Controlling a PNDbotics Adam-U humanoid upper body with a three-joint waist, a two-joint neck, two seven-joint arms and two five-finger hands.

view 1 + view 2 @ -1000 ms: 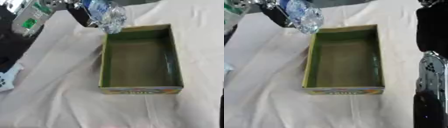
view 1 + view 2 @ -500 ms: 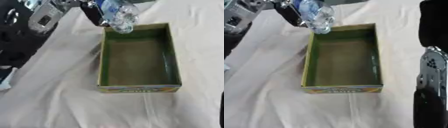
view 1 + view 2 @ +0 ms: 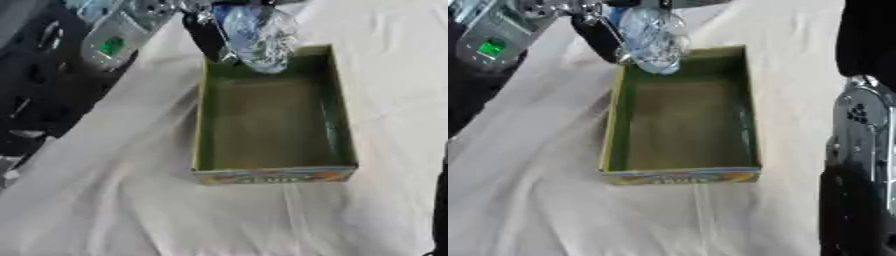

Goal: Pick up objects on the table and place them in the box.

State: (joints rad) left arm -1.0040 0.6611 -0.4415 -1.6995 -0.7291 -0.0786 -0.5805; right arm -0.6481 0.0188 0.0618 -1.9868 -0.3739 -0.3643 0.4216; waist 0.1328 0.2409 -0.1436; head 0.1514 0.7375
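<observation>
An open green cardboard box stands on the white cloth, long side running away from me, and nothing shows inside it. My left hand comes in from the upper left, its black fingers curled round a clear crumpled plastic bottle with a blue label. The bottle hangs over the box's far left corner, its lower end dipping past the rim. My right arm fills the right edge of the right eye view; its hand does not show.
A white wrinkled cloth covers the table. At the left my black left arm hides the cloth. My left forearm with a green-lit panel hangs over the cloth.
My left hand has carried the bottle to the right and toward me, from beyond the box's far left corner to above its far end. The box has not moved.
</observation>
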